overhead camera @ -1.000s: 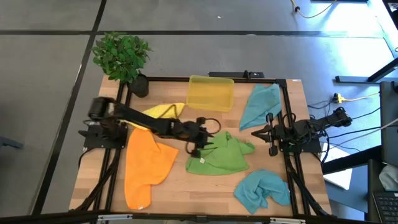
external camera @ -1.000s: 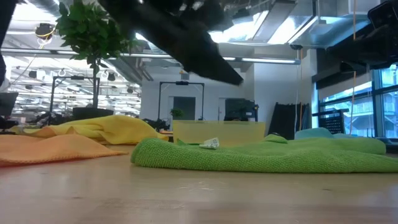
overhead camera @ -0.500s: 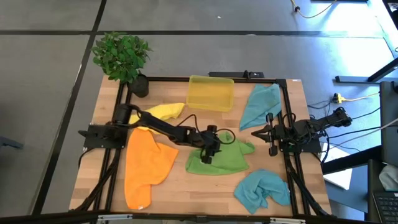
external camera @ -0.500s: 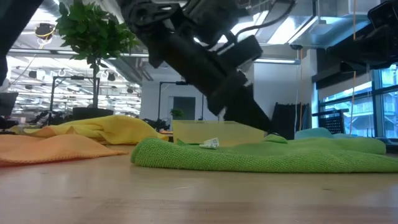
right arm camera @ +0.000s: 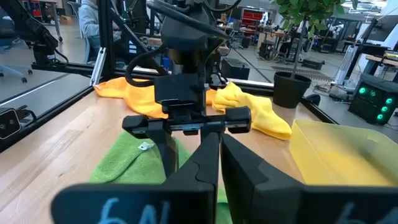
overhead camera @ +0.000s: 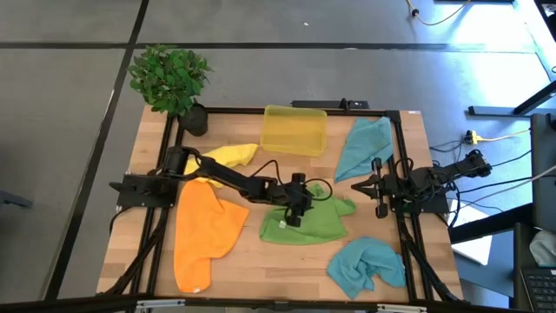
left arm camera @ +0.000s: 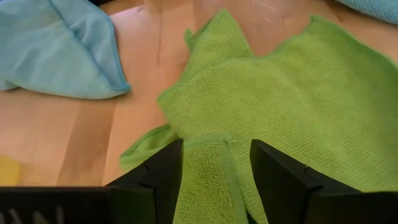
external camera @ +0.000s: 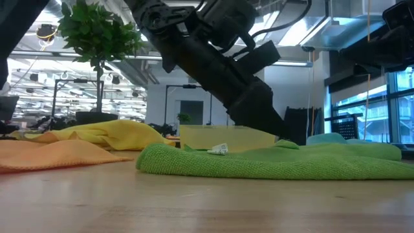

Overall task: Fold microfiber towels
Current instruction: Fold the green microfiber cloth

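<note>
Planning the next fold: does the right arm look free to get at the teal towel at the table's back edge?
Probably yes. The right pincer, shut, waits right beside that teal towel with nothing between them; the left pincer is busy on the green towel.

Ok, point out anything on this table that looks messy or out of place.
All five towels lie crumpled, none folded: yellow towel, orange towel, green towel, and two teal towels. The left gripper, open, straddles a fold of the green one. Nothing spilled or damaged.
</note>
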Robot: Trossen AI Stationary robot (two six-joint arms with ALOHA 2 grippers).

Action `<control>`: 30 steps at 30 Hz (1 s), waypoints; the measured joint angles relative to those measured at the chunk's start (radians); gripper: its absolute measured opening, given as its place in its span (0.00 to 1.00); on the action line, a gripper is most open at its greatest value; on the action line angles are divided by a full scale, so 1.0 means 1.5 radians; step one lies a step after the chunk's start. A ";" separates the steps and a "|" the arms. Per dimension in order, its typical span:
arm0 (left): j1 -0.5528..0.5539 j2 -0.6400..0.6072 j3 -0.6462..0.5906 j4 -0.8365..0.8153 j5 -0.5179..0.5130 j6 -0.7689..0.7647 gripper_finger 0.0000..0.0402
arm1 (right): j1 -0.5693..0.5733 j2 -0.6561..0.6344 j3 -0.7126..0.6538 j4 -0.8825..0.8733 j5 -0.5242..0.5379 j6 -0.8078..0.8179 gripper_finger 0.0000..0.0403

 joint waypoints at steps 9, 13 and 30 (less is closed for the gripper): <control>0.004 0.019 -0.001 0.006 0.000 -0.017 0.44 | 0.000 0.000 0.000 0.000 0.000 0.000 0.05; 0.005 0.018 0.001 0.015 -0.010 -0.028 0.44 | 0.000 0.000 0.000 0.000 0.000 0.000 0.05; 0.011 0.031 0.003 0.009 -0.013 -0.030 0.41 | 0.000 0.000 0.000 0.000 0.000 0.000 0.05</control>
